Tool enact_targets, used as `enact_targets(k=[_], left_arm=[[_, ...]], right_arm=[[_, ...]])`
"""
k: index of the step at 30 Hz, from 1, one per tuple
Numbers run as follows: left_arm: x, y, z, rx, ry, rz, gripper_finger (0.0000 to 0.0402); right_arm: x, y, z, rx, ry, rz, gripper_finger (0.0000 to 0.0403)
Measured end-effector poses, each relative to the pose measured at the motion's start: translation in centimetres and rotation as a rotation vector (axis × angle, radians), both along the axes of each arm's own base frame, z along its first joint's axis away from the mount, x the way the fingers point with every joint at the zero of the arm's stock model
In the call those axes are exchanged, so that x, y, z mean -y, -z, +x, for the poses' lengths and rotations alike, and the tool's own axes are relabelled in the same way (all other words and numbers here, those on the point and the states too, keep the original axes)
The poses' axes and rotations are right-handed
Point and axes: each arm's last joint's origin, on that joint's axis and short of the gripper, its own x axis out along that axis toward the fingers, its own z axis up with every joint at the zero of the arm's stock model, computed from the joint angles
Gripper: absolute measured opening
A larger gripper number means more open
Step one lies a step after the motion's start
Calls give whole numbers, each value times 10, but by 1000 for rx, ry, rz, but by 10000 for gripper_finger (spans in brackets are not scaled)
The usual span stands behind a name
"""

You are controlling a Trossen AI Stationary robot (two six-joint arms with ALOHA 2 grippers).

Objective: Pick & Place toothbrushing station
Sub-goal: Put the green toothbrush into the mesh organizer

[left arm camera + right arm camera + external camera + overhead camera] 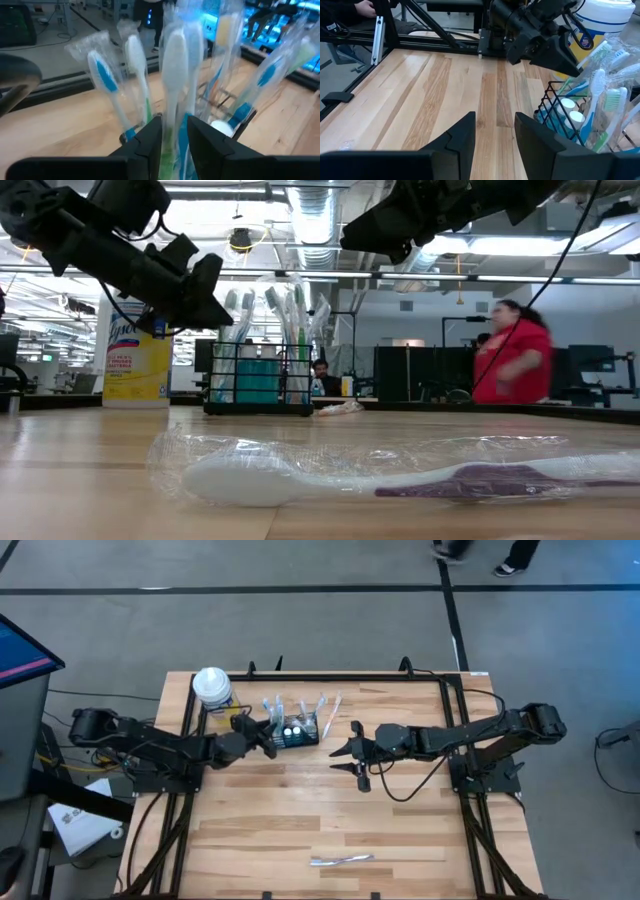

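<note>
The toothbrushing station, a small black wire caddy [300, 730] [260, 385] [559, 112], stands on its base at the table's far middle. Several wrapped toothbrushes stick up out of it. My left gripper [268, 732] [174, 145] reaches level to the caddy's left side. Its fingers are slightly open on either side of one upright wrapped toothbrush [175, 65], which has a white head and a green handle. My right gripper [345, 755] [495, 130] hovers open to the right of the caddy with nothing between its fingers. My left gripper has the wrapped toothbrush's handle [170, 142] between its two fingers, coming at it level from the table's left. The clear wrap fills the gap, and I cannot tell whether the fingers touch it. The brush stands upright with its lower end in the caddy.
A yellow canister with a white lid [212, 688] [135, 360] stands behind and left of the caddy. Another wrapped toothbrush [340, 860] [400, 475] lies flat near the table's near edge. Bare wood lies between it and the arms. A person in red [510, 355] is beyond the table.
</note>
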Motion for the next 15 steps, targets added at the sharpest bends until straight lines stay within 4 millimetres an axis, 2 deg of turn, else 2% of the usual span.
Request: enact_targets(k=[7, 15], left_arm=[[2, -12, -4, 66, 12, 1, 88], [4, -14, -5, 74, 21, 2, 88]], right_arm=[[0, 0, 0, 0, 0, 0, 127], [0, 0, 0, 0, 0, 0, 127]])
